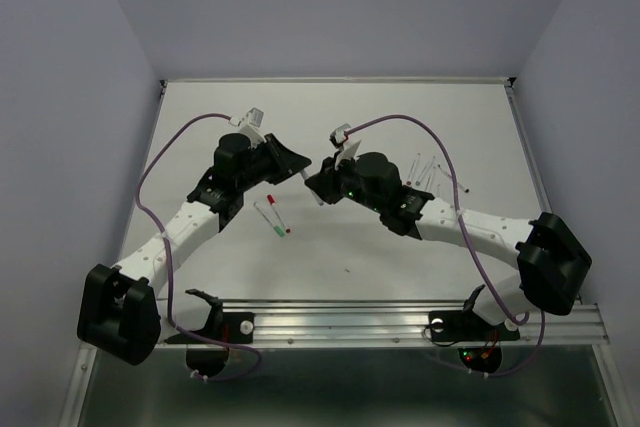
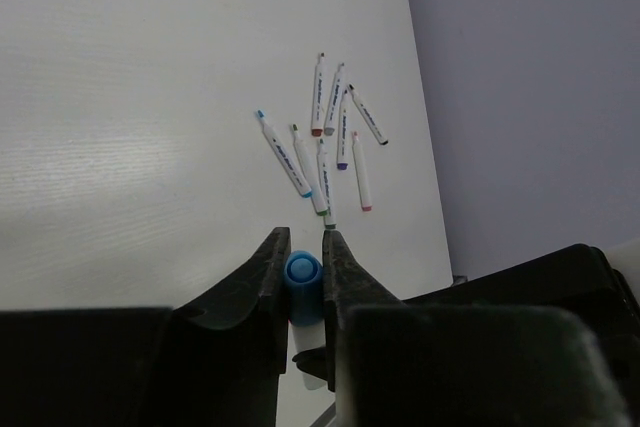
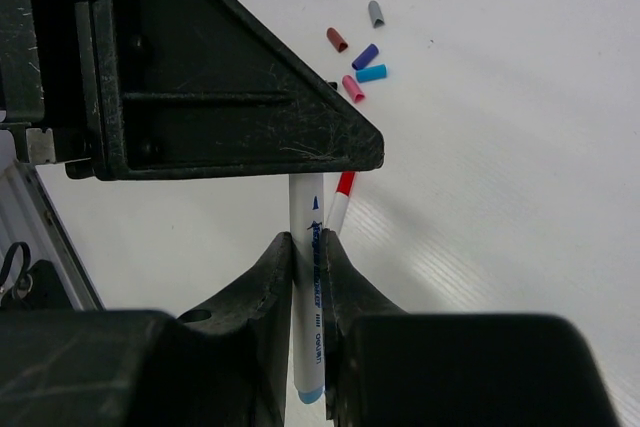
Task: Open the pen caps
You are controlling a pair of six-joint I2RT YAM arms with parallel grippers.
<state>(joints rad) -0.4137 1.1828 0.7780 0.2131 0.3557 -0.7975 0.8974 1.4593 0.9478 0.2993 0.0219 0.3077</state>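
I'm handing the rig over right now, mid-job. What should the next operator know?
Left gripper: shut on a pen's blue cap.
Right gripper: shut on that pen's white barrel.
Done: at least five loose caps lie in a group; uncapped pens lie in a separate cluster.
Left: pull this cap off, then the two pens between the arms, which look capped.
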